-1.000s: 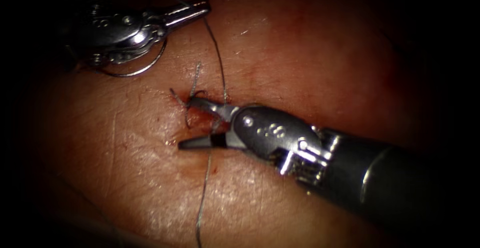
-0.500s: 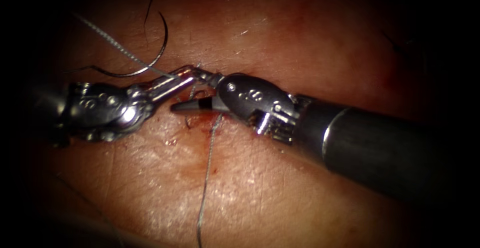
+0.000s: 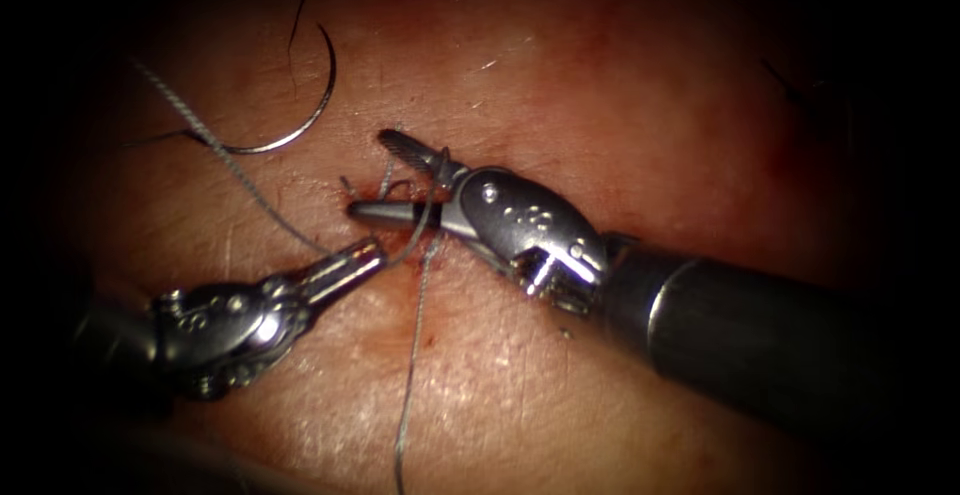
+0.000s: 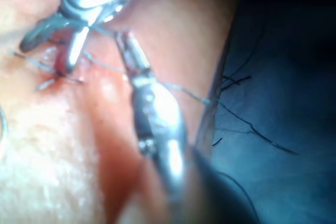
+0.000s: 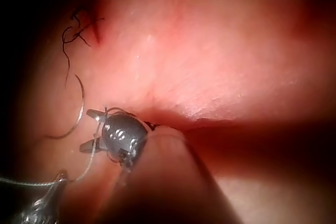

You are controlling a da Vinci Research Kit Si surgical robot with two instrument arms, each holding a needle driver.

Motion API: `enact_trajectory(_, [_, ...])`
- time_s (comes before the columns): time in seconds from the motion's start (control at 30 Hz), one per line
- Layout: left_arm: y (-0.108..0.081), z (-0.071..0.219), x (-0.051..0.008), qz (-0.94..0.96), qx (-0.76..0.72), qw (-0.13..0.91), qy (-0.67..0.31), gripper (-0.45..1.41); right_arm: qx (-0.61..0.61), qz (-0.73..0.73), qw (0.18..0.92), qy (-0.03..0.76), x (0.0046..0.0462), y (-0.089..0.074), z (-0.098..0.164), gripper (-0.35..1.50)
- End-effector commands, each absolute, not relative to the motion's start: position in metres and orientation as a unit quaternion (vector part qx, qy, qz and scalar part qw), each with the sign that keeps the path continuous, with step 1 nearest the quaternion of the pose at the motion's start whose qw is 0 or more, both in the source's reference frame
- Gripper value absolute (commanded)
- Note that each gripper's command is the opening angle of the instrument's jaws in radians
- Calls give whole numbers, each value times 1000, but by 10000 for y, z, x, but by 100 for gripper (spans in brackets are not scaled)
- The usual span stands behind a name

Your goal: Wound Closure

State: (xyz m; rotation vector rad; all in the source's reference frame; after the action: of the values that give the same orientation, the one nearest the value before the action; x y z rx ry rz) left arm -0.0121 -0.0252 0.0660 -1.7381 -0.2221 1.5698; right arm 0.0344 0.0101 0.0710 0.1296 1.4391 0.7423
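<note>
A: Endoscope, left to right. Left hand (image 3: 370, 251) lies low on the left of the cut, jaws pressed together and pinching the thread (image 3: 410, 355). One strand runs from its tip up and left toward the dark edge; another runs right, to the right hand.

B: Needle?

A: The needle (image 3: 300, 125) lies loose on the tissue (image 3: 620, 85), upper left, well apart from both hands. Neither hand holds it, and it is not in the tissue. A dark strand trails left from its end.

B: Right hand?

A: Right hand (image 3: 375, 175) sits over the cut (image 3: 400, 240), jaws spread, nothing pinched between them. The thread crosses between the two jaws close to the hinge. Short cut ends of thread (image 3: 388, 170) stand at the stitch, red fluid (image 3: 425, 335) below it, and a strand runs down along the cut.

B: Wrist views add anything?

A: Left wrist view: left hand (image 4: 126, 43) pressed together close beside the spread right hand (image 4: 55, 43), thread (image 4: 189, 92) trailing off, loose dark threads (image 4: 252, 127) on a blue drape (image 4: 294, 51) beyond the tissue edge. Right wrist view: the needle (image 5: 79, 108) lies flat, curve beside the right hand (image 5: 89, 129), and the thread (image 5: 31, 182) curves slack to the left hand (image 5: 60, 177).

B: Change from half a second ago?

A: The left hand has dropped from beside the right hand's tip to below it, drawing thread out. The right hand has shifted slightly. The needle is unmoved.
</note>
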Motion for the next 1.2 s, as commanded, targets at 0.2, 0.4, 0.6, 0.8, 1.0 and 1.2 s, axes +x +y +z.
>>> enact_trajectory(0.2, [-260, 676, -117, 615, -681, 386, -94, -45, 100, 354, 603, 708, 354, 98, 715, 52])
enact_trajectory(0.4, [-250, 685, -104, 615, -680, 387, -94, -45, 297, 306, 487, 763, 375, 84, 731, 51])
enact_trajectory(0.6, [-245, 690, -99, 613, -681, 387, -97, -45, 410, 279, 435, 752, 374, 67, 745, 51])
enact_trajectory(0.8, [-251, 705, -98, 607, -683, 394, -105, -45, 402, 304, 407, 762, 360, 79, 729, 51])
enact_trajectory(1.0, [-254, 710, -97, 605, -683, 395, -107, -45, 353, 319, 416, 775, 351, 91, 716, 51])
enact_trajectory(1.2, [-261, 705, -106, 605, -681, 399, -106, -45, 278, 323, 501, 753, 364, 92, 711, 49])
